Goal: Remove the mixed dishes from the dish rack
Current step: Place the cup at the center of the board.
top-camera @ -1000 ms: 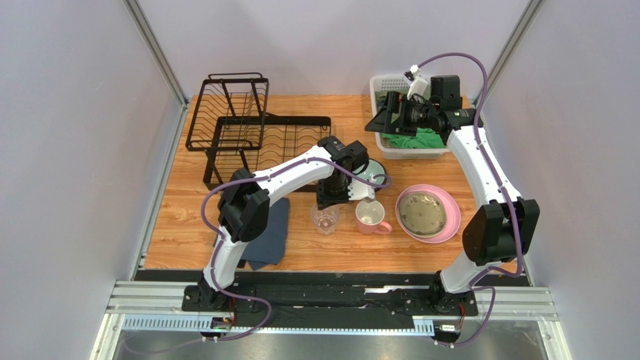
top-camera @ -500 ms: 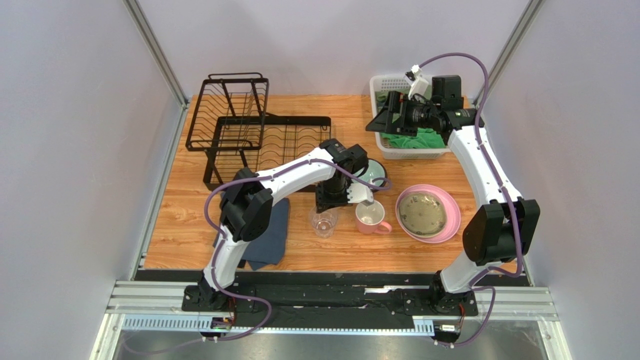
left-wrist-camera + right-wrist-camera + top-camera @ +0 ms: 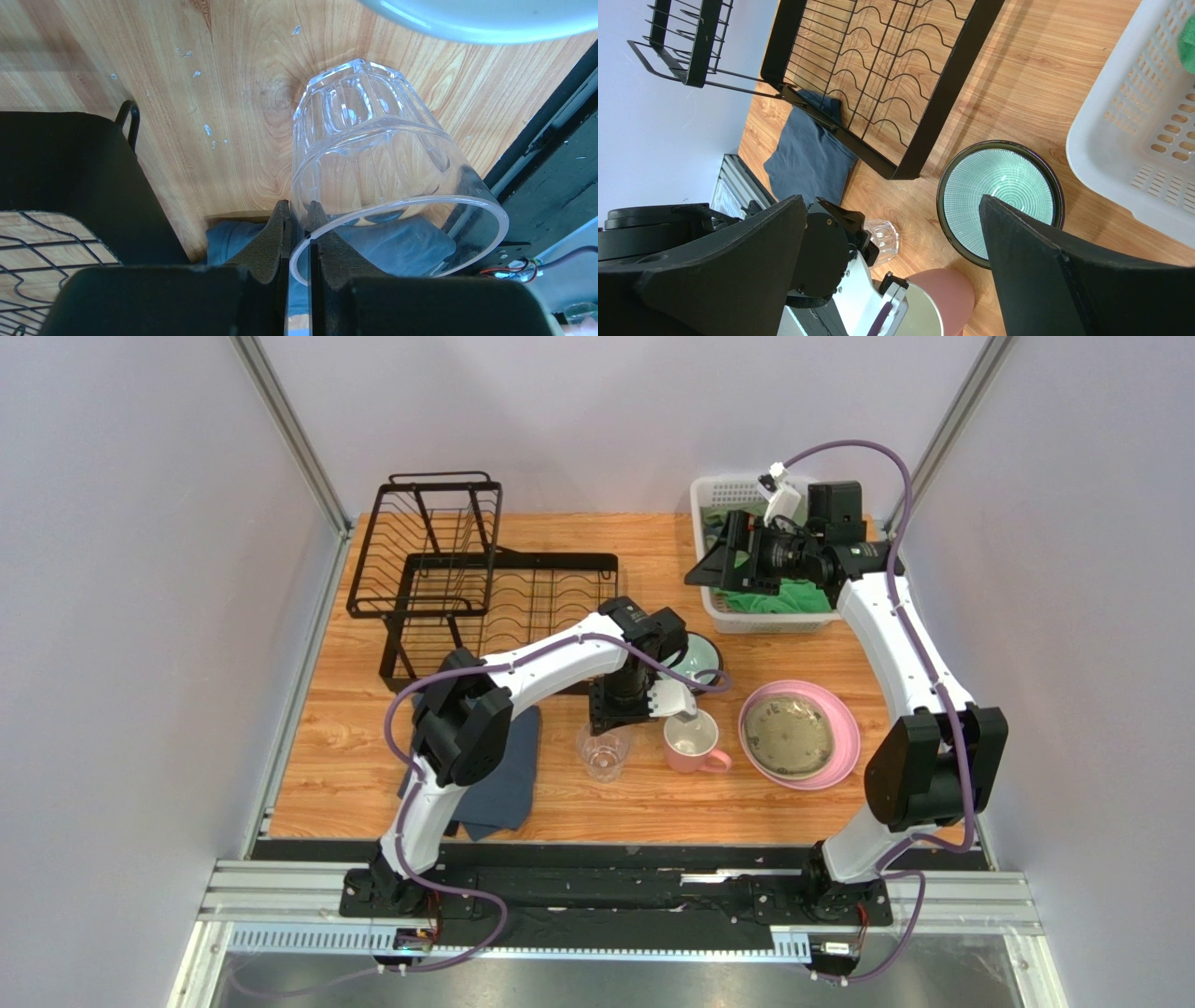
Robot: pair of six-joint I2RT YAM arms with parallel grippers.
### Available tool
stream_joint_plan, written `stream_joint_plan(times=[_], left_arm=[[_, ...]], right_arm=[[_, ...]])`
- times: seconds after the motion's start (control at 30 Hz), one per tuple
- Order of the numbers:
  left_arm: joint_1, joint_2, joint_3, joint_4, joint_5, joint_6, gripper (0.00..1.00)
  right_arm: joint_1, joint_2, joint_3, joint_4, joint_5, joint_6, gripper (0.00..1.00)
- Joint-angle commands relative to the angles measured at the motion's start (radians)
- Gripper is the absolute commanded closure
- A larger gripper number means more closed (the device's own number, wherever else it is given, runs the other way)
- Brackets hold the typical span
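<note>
Unloading looks almost finished: dish rack [image 3: 463,581] holds nothing, pink plate [image 3: 843,744], cream plate [image 3: 790,732], mug [image 3: 692,741] and bowl [image 3: 707,661] sit on the worktop [image 3: 351,756], left hand [image 3: 298,238] pinches the standing clear glass [image 3: 379,161] by its rim, right hand [image 3: 889,210] gapes empty

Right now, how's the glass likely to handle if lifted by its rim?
Clear, smooth walls: the glass is probably slippery, and a pinch on one spot of the rim may let it swing. Looks rigid but likely breakable. Base narrower than rim, so a side push might tip it.
</note>
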Motion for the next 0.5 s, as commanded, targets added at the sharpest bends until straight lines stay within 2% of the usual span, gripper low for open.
stream_joint_plan(times=[0.0,0.47], left_arm=[[-0.005,0.015,0.015,-0.033,0.008,-0.019,0.87],[-0.007,0.008,0.035,-0.026,-0.024,-0.022,0.76]], right_arm=[[-0.008,-0.045,-0.008,0.021,-0.024,-0.005,0.02],[-0.019,-0.046,-0.025,0.021,-0.033,-0.007,0.02]])
